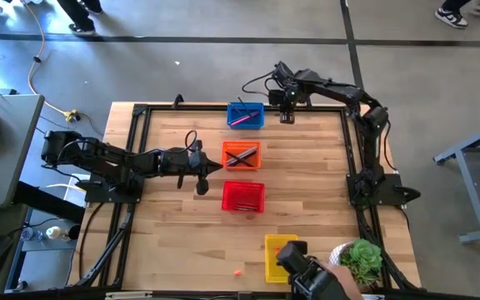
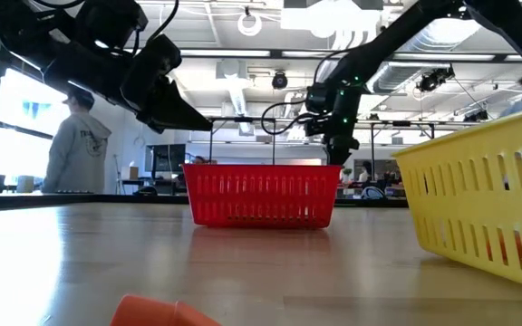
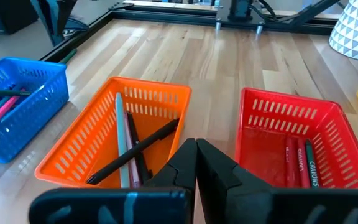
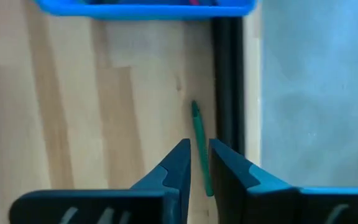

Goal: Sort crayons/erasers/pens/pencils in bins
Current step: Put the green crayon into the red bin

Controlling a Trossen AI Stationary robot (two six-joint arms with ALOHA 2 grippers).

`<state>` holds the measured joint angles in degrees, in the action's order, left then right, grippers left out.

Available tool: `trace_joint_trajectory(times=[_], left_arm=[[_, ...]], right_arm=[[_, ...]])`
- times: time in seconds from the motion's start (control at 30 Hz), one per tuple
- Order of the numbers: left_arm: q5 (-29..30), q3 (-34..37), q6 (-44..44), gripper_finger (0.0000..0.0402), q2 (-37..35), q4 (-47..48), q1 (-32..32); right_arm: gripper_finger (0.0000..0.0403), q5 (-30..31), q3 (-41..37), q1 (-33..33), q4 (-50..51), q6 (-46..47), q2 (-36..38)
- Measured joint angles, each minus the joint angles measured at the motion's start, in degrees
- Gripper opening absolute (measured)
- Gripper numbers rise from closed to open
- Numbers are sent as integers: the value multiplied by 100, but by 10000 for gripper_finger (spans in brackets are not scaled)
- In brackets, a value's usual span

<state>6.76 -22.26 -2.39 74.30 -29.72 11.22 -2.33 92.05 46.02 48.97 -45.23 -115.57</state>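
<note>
Four bins stand in a row down the table's middle: blue farthest, then orange, red and yellow nearest. Long sticks lie in the blue, orange and red ones. A green pencil lies on the wood beside the black far rail, right of the blue bin. My right gripper hovers over it, slightly open, one finger on each side, pointing steeply down. My left gripper is shut and empty, left of the orange and red bins. A small orange-red eraser rests near the front edge.
A black frame rail runs round the tabletop, close beside the green pencil. A potted plant stands at the near right corner, and a dark control arm with a hand at it is beside the yellow bin. A person stands beyond the table in the low view.
</note>
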Motion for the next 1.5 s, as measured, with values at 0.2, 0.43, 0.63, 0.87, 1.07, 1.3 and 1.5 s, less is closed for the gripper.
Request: trace_joint_trajectory(times=[0.2, 0.43, 0.63, 0.87, 1.07, 1.3, 1.5], left_arm=[[247, 0, -5, 0, 0, 47, 0], [477, 0, -42, 0, -5, 115, 0], [503, 0, -44, 0, -17, 174, 0], [551, 0, -87, 0, -21, 346, -2], [549, 0, -84, 0, -22, 385, -2], [551, 0, -45, 0, -22, 381, 1], [570, 0, -191, 0, -22, 380, 0]], right_arm=[[14, -7, 1, 210, -131, 1014, 0], [2, -263, -1, 568, -221, 2535, -129], [0, -245, -9, 562, -171, 2876, -321], [0, -198, -160, 533, -65, 2976, -202], [0, -216, -1132, 365, -1440, 3047, 483], [0, 142, -1742, 341, -2128, 3480, 494], [0, 79, -1875, 463, -2569, 3779, 496]])
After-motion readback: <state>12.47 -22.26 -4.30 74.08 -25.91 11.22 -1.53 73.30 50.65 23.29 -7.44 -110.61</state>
